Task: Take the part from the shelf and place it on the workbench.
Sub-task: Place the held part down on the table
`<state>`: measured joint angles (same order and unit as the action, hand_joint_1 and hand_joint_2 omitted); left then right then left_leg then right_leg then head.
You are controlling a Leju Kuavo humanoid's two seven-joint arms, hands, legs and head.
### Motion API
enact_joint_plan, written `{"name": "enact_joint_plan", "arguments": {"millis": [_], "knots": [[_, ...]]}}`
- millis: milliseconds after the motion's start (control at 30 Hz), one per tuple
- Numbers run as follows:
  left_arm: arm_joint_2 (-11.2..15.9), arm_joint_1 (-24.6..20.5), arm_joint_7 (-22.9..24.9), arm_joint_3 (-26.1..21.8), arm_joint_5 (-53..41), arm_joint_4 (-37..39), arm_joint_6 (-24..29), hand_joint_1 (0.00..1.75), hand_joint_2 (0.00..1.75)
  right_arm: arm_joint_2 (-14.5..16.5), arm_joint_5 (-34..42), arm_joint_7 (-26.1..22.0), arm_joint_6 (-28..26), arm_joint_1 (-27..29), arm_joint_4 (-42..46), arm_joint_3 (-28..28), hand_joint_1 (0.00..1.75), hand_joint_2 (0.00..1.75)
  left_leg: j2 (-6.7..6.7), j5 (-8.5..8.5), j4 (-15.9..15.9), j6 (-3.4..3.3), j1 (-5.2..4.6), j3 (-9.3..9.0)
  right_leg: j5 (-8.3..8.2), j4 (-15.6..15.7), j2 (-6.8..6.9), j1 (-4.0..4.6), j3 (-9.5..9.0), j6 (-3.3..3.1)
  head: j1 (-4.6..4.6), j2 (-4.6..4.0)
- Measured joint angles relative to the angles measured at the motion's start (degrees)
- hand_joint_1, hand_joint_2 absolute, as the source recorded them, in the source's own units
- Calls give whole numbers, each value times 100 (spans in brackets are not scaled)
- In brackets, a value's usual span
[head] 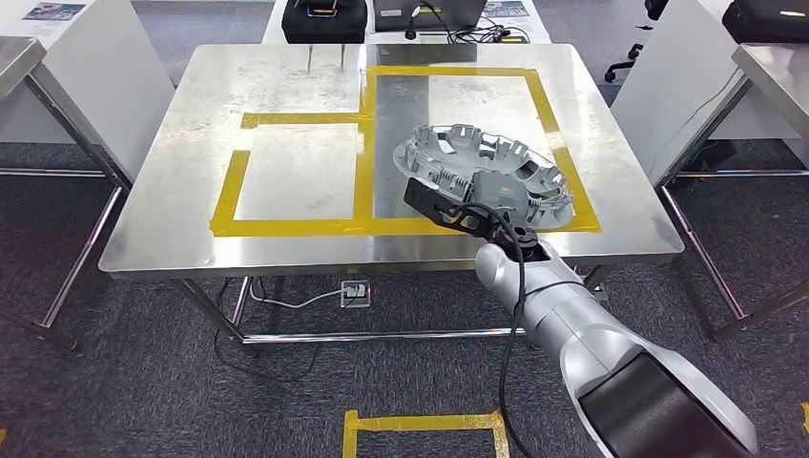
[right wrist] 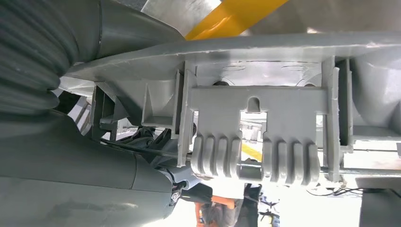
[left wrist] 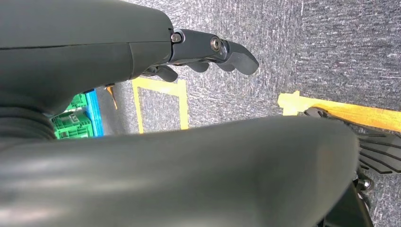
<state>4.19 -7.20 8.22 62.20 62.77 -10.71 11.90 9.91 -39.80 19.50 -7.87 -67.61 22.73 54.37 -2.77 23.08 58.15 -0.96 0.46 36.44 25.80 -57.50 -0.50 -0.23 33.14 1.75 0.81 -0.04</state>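
1. Right now your right robot hand grips the near edge of the part, a grey round moulded ring with ribs and clips.
2. You can see the part over the right side of the steel bench, above the larger of two rectangles marked in yellow tape. It sits tilted, its far rim near or on the surface; whether it actually touches the bench you cannot tell from the head view.
3. Your right wrist view shows the part's underside close up, ribbed tabs and a slotted bracket, with the robot hand's grey cover against it and a strip of yellow tape beyond.
4. Your left robot hand hangs above grey carpet, fingers loosely curled and apart, holding nothing.
5. On the floor in that view you see yellow tape marks and a green crate beside a blue edge.
6. Beyond the bench's far edge stand a black case and some cables.
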Motion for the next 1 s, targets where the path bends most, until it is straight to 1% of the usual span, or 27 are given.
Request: {"name": "enact_joint_plan", "arguments": {"millis": [33,100,133,167,233,367,433,600,667,900,1000], "knots": [[-1,0,9,1,0,0,-2,0,0,14,-2,-1,0,0,0,2,136,175,0,0,0,0,0,0,0,0,0,0,0,0,-1,0],[-5,1,36,1,0,0,-7,0,0,34,-10,1,2,0,0,3,49,175,0,0,0,0,0,0,0,0,0,0,0,0,-1,0],[-8,2,50,1,0,0,-8,0,0,44,-15,9,6,0,0,4,5,131,0,0,0,0,0,0,0,0,0,-1,0,0,-1,0],[-11,2,62,1,0,0,-9,0,0,52,-19,23,22,0,0,4,0,87,-1,0,0,0,-1,0,0,0,0,-1,0,0,-2,0],[-17,4,84,1,0,0,-14,0,0,68,-15,49,96,1,0,5,0,0,-2,0,0,0,-1,0,0,1,0,-1,0,0,-3,0],[-19,7,111,2,-8,0,-26,0,0,78,60,0,255,2,-6,5,0,0,-2,0,0,0,-1,0,-1,0,0,-1,0,0,-2,0],[-19,7,115,2,-15,0,-35,0,0,78,156,-104,293,2,-9,4,0,0,-1,0,0,0,-1,0,-1,0,0,-1,0,1,-2,0],[-19,7,102,2,-33,0,-79,0,0,113,751,-845,398,3,-5,-81,0,0,-1,0,0,0,-1,0,-1,0,0,-1,0,0,0,0],[-19,7,97,2,-35,0,-96,0,0,137,885,-996,426,3,-2,-122,0,0,-2,0,0,0,-1,0,0,0,0,-1,1,-1,1,0],[-17,7,77,2,-47,0,-127,0,0,179,1160,-1056,578,2,2,-203,0,0,-2,0,0,0,-1,0,2,0,0,-1,0,-3,-2,0],[-16,8,51,2,-52,0,-127,0,0,185,1334,-1111,535,2,2,-233,0,0,-2,0,0,0,-1,0,1,0,0,-1,0,-3,-3,0]]}}
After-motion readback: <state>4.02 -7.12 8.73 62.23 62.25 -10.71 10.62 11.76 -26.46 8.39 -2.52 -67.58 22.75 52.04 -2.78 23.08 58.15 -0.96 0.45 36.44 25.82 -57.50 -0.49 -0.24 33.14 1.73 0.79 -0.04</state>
